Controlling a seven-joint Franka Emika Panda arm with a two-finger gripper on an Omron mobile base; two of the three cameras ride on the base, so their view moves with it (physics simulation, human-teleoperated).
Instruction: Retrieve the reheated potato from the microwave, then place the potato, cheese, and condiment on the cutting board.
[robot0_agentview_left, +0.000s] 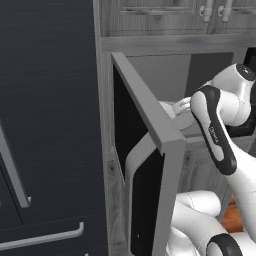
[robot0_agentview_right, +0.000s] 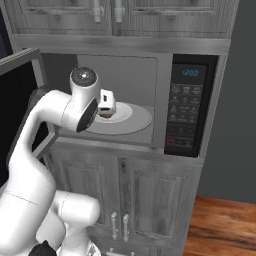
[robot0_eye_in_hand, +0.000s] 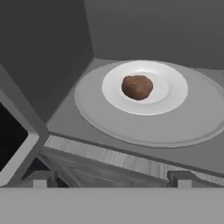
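- You are on the first step: the microwave (robot0_agentview_right: 192, 107) stands with its door (robot0_agentview_left: 150, 165) swung out, and the potato (robot0_eye_in_hand: 137, 87) sits on a white plate (robot0_eye_in_hand: 175, 94) upper centre of the hand view.
- Your gripper (robot0_eye_in_hand: 113, 178) hovers outside the cavity, jaws spread wide, holding nothing.
- Next, I judge, you must reach in and straddle the potato before closing.
- The panel's blue display (robot0_agentview_right: 189, 73) seems to read 12:00; button lettering is too small.

White plate (robot0_eye_in_hand: 175, 94) on the grey turntable (robot0_eye_in_hand: 205, 118) — grey wooden cabinet doors (robot0_agentview_right: 130, 192) below, wood floor (robot0_agentview_right: 225, 225) beside.
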